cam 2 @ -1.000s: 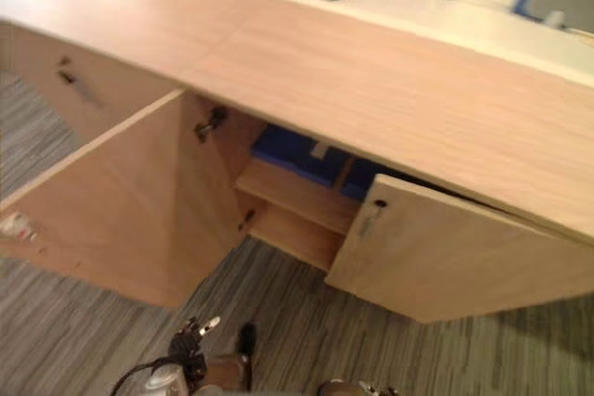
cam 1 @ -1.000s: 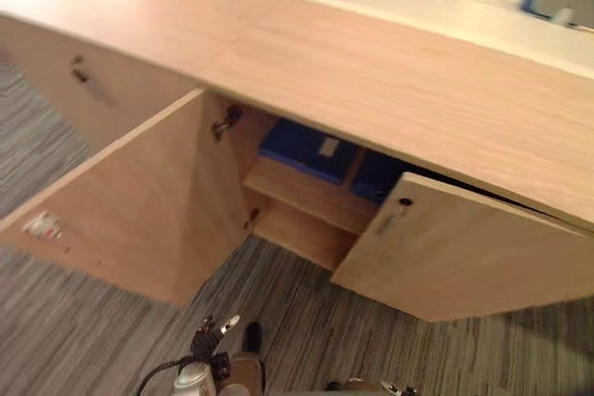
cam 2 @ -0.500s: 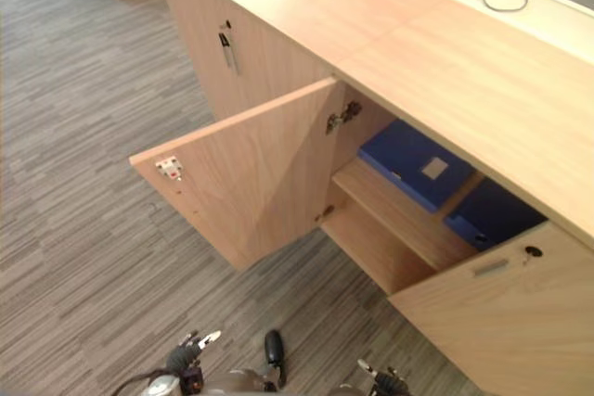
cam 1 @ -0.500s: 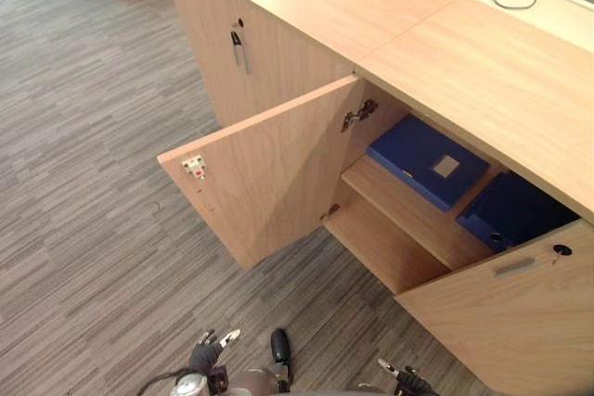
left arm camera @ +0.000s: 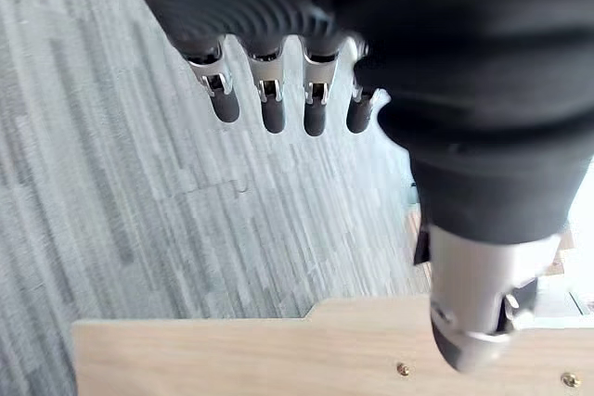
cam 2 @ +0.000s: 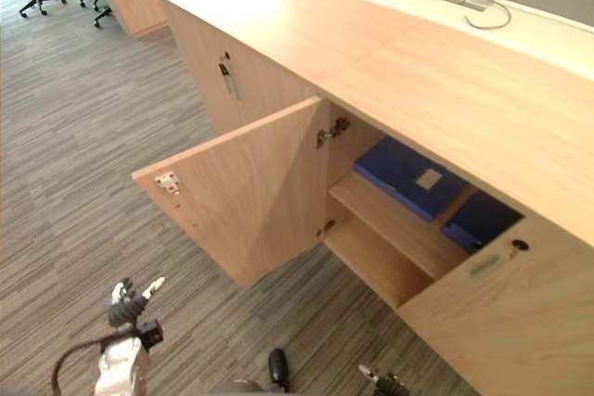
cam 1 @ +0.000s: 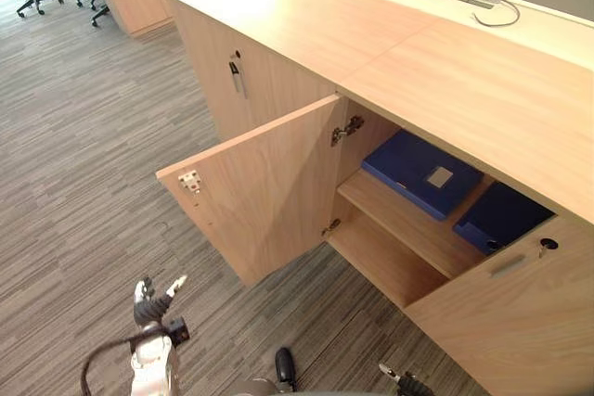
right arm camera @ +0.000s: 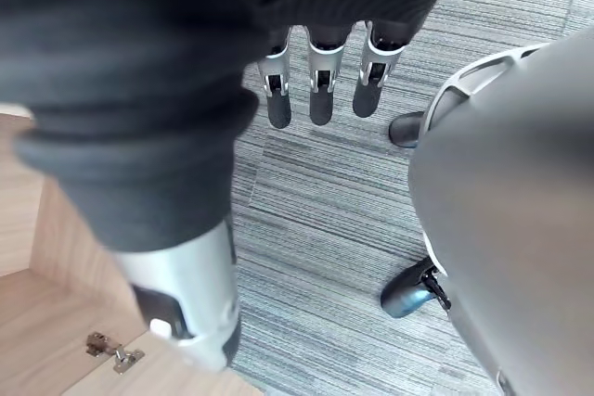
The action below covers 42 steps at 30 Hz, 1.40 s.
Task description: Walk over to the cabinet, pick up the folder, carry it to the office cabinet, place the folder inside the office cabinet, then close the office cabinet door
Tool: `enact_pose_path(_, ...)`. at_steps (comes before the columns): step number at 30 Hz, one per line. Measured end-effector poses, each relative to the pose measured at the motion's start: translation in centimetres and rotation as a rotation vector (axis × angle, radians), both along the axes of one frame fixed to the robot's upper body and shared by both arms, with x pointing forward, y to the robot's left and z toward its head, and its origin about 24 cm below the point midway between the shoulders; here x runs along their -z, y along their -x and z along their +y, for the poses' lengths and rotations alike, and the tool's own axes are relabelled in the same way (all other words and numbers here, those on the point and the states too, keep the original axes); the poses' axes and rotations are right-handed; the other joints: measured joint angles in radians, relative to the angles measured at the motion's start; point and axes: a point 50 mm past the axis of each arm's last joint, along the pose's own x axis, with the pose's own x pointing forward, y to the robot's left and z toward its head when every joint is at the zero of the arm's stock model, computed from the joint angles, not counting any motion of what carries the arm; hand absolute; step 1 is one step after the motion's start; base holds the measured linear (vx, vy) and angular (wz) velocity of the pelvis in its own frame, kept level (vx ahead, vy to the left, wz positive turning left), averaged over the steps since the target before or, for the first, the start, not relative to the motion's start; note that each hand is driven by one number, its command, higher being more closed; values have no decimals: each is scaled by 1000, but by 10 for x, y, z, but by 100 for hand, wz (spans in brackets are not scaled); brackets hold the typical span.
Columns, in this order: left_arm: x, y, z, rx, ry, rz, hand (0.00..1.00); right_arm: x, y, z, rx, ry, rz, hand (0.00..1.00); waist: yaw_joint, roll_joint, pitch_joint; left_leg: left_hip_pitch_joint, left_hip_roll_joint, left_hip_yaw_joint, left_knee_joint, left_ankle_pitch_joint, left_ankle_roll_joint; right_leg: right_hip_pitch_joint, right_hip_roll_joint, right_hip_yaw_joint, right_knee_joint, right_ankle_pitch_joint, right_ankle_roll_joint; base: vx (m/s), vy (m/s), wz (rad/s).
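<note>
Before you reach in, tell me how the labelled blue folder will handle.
The folder probably stays stiff: it looks thick, boxy and straight-edged. Lying flat on the smooth wooden shelf, it should slide, not roll. Its thickness hints at some weight, though the contents are hidden.

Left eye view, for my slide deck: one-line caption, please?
Office cabinet, one door open, two blue folders on its shelf; left hand open above the carpet.

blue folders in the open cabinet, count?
2. The labelled blue folder lies on the upper shelf, left; the second blue folder lies right of it, partly behind the closed right door. More may hide behind that door.
</note>
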Motion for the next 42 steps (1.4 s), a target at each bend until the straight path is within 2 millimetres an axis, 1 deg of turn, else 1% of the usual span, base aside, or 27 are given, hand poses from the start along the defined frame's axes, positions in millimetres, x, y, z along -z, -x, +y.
enact_pose_path(2,-11,-12,7,21,-62,-11,0,0,1,0,0,-4,2,0,0,-1,0,6,0,3,0,-5,0,4,2,2,0,-1,-10,57,-12,-5)
enact_pose_path(5,-38,-39,22,78,-172,-52,0,0,3,-2,33,-21,6,0,-1,-4,-3,30,1,10,0,-17,-4,20,4,12,5,2,-25,69,-15,-8)
enact_pose_path(7,-48,-56,24,145,-219,-55,0,0,3,-4,41,-19,6,0,-1,-2,-9,36,5,18,1,-24,-8,16,4,27,18,2,-26,72,-7,-8)
enact_pose_path(9,-54,-75,17,249,-269,-33,0,0,4,-7,72,-21,3,0,-3,-3,-20,38,10,19,1,-27,-10,12,7,27,32,2,-27,78,-19,0)
enact_pose_path(10,-53,-84,5,331,-304,-7,0,-1,2,-8,70,-19,0,0,-7,-3,-32,40,22,19,4,-28,-12,2,14,29,57,4,-48,80,-35,-2)
enact_pose_path(13,-44,-84,3,337,-314,52,0,-2,-1,-11,68,-17,-9,0,-8,5,-40,50,67,11,7,-28,-12,-35,38,39,145,19,-76,49,-44,-1)
enact_pose_path(14,-40,-84,0,361,-316,79,0,-2,-2,-14,77,-16,-14,0,-6,19,-41,48,106,-2,7,-23,-19,-72,49,51,186,-18,-72,6,-86,11)
enact_pose_path(15,-36,-83,1,364,-311,103,0,-2,-3,-15,100,-23,-17,0,-8,19,-42,50,127,-10,7,-14,-31,-78,59,46,85,-33,-49,-57,-103,18)
enact_pose_path(16,-34,-83,2,369,-313,119,0,-2,-3,-15,101,-24,-15,0,-8,11,-46,50,124,-12,7,-12,-37,-83,57,41,28,-6,-59,-136,-108,39)
enact_pose_path(17,-34,-88,0,407,-340,146,0,-2,0,-15,117,-27,-9,0,-9,-16,-50,50,102,-33,6,-9,-53,-109,19,49,-5,124,-2,-115,-122,57)
enact_pose_path(18,-30,-89,-9,456,-347,171,0,-1,6,-19,157,-29,7,0,-2,-3,-56,47,109,-55,6,0,-68,-107,18,47,7,115,11,-71,-116,49)
enact_pose_path(21,-23,-89,-24,543,-380,220,0,-4,5,-31,172,-4,9,0,11,23,-59,32,112,-63,1,3,-83,-114,28,51,-9,113,9,-90,-75,12)
enact_pose_path(25,-12,-86,-48,735,-438,283,0,-4,9,-34,183,2,19,0,17,27,-59,13,106,-62,2,13,-78,-129,19,56,-18,128,13,-63,20,2)
enact_pose_path(26,-7,-83,-57,814,-451,306,0,-4,9,-34,184,1,20,0,17,26,-59,11,99,-60,2,13,-76,-131,13,59,-20,136,20,-32,59,-5)
enact_pose_path(27,-2,-78,-76,926,-466,310,0,-4,9,-34,185,1,19,0,18,27,-59,12,89,-55,2,13,-70,-131,3,62,-21,147,24,-39,99,-4)
enact_pose_path(28,1,-68,-88,1016,-475,299,0,-4,8,-33,186,-1,19,0,22,27,-60,13,78,-52,2,12,-65,-131,-5,66,-20,155,32,-34,84,-2)
enact_pose_path(30,5,-58,-109,1159,-473,290,0,-4,4,-31,195,-9,9,0,22,26,-59,13,66,-48,2,12,-61,-131,-17,70,-21,164,39,-55,94,-7)
enact_pose_path(31,8,-46,-136,1332,-441,270,0,-4,-3,-29,208,-19,1,0,21,24,-58,14,58,-33,2,10,-55,-137,-26,82,-26,171,44,-66,80,-20)
enact_pose_path(33,8,-33,-163,1478,-384,234,0,-5,-11,-26,202,-27,-15,0,16,21,-60,14,51,-17,1,6,-48,-140,-32,93,-40,181,44,-55,66,-31)
enact_pose_path(34,4,-17,-194,1618,-298,178,0,-4,-13,-22,195,-37,-14,0,6,9,-67,13,44,-2,2,3,-44,-146,-40,107,-47,195,47,-33,50,-29)
enact_pose_path(35,1,-9,-208,1676,-246,145,0,-4,-13,-21,194,-43,-9,0,1,7,-71,14,42,2,2,1,-41,-146,-42,109,-48,198,48,-4,41,-21)
enact_pose_path(36,-8,3,-235,1740,-127,67,0,-3,-12,-18,185,-50,3,0,-11,-4,-79,14,38,6,2,-1,-38,-147,-47,111,-49,205,49,9,14,-9)
enact_pose_path(37,-12,3,-246,1737,-75,34,0,-2,-11,-17,181,-54,11,0,-13,-10,-83,13,37,8,2,-1,-37,-148,-48,112,-50,207,50,29,14,-9)
enact_pose_path(38,-26,10,-268,1807,24,-52,0,-1,-9,-13,155,-58,26,0,-15,-22,-91,14,37,12,3,-2,-36,-149,-47,114,-51,208,51,40,-8,-12)
enact_pose_path(39,-41,26,-286,1926,140,-133,0,-1,-10,-12,146,-58,32,0,-23,-30,-101,14,40,20,6,-3,-36,-151,-45,119,-51,212,54,51,-11,-17)
enact_pose_path(41,-52,50,-303,2054,284,-200,0,-1,-13,-12,118,-48,28,0,-29,-30,-104,27,42,33,6,-4,-35,-149,-42,138,-57,213,53,43,-17,-28)
enact_pose_path(42,-51,59,-307,2086,333,-189,0,-2,-15,-11,106,-45,22,0,-45,-35,-99,37,47,45,6,-5,-34,-143,-38,146,-65,215,50,24,-17,-31)
